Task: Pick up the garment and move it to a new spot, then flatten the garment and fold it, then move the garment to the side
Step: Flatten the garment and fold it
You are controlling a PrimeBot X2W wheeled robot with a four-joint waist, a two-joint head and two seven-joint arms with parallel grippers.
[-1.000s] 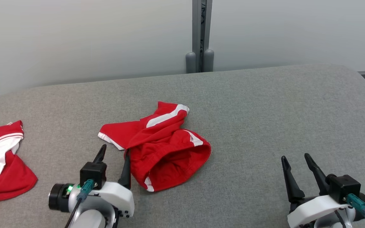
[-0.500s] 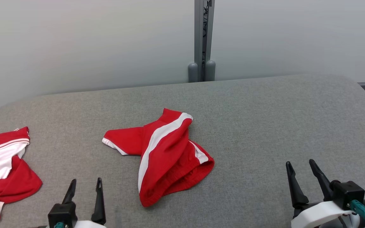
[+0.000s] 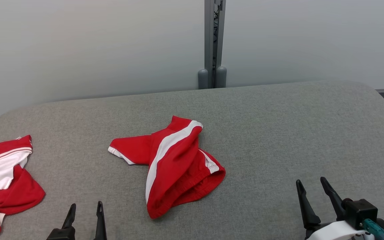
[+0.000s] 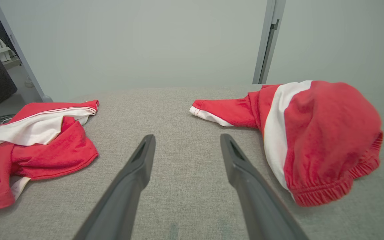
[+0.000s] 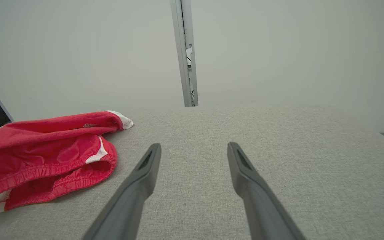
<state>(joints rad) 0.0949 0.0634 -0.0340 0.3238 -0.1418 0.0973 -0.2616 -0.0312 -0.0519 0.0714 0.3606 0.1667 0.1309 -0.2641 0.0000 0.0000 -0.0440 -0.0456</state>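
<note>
While the left wrist view adds a second garment [image 4: 38, 140] at left, left end effector [image 3: 86, 204] and right end effector [image 3: 310, 180] lie low, fingers apart.

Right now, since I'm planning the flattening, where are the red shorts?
In the head view the red shorts lie crumpled centrally on the grey table, ahead-right of the left hand; another red-and-white garment lies far left.

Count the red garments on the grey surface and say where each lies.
2. The middle garment lies crumpled at the grey surface's centre. The left garment lies bunched at its left edge, partly cut off in the head view; more may lie beyond.
</note>
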